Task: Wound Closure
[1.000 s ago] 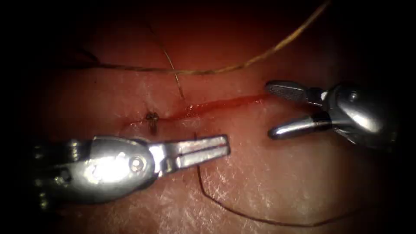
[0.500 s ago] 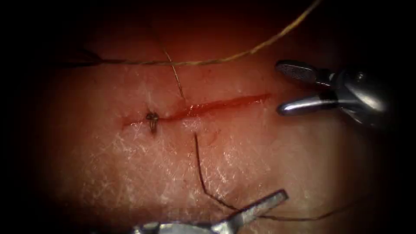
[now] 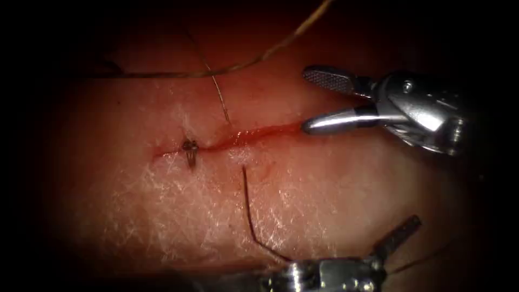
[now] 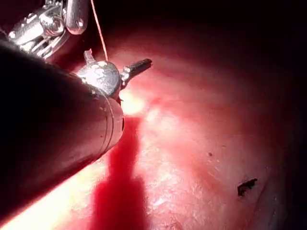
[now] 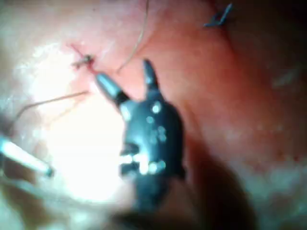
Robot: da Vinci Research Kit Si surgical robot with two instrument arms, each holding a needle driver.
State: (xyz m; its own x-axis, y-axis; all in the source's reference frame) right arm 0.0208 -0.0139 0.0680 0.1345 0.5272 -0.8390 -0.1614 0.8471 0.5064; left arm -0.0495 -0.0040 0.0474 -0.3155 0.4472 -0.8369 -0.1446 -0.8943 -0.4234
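Right tool (image 3: 311,100) gaping empty over red cut (image 3: 254,134) at two o'clock, left tool (image 3: 400,235) at five o'clock open and empty by dark thread (image 3: 250,216), knot (image 3: 190,147) sitting at the cut's nine o'clock end, glistening tissue (image 3: 162,205).

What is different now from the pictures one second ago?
The left gripper left the cut and withdrew to the bottom edge. The right gripper, open and empty, moved left over the cut's right end. The knot and thread in the tissue stayed.
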